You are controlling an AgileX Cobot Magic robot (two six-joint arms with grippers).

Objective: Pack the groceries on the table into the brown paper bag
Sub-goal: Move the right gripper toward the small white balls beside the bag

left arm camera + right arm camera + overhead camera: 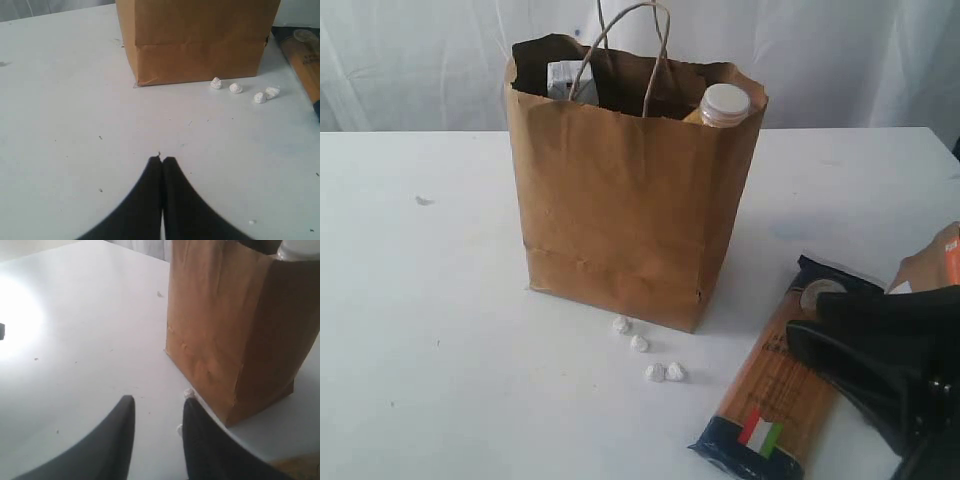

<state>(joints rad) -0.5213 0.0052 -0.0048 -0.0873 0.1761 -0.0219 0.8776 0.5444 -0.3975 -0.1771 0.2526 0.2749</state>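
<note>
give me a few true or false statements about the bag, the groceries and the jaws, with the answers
1. The brown paper bag stands upright on the table. True.
2. The dark-blue spaghetti pack is inside the bag. False: it lies flat on the table beside the bag.
3. A white-capped bottle pokes up out of the bag's open top. True.
4. Six small white bits lie in front of the bag. False: there are four.
5. The left jaws are clamped on a can. False: they are shut on nothing, above bare table.
</note>
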